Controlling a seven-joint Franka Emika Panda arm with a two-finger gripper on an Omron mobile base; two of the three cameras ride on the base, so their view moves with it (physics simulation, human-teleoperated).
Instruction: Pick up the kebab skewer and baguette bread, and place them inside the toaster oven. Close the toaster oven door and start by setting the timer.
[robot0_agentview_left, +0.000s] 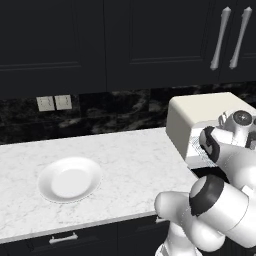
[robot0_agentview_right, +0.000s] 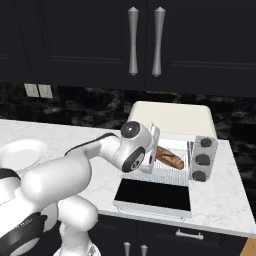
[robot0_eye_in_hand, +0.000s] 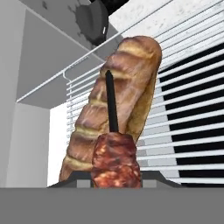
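Fingers (robot0_eye_in_hand: 116, 177) clamped on kebab skewer (robot0_eye_in_hand: 114, 153), inside toaster oven (robot0_agentview_right: 172, 119) at counter's (robot0_agentview_left: 125, 165) right end, above wire rack (robot0_eye_in_hand: 192, 109). Baguette bread (robot0_eye_in_hand: 116, 105) lying on that rack just behind skewer; toaster oven door (robot0_agentview_right: 154, 195) folded down flat, overhanging counter's front edge. White plate (robot0_agentview_left: 70, 179) about midway between counter's front and back edges, well left.

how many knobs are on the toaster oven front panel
3, stacked in a column on the toaster oven right-hand panel: top knob, middle knob, bottom knob. None look hidden.
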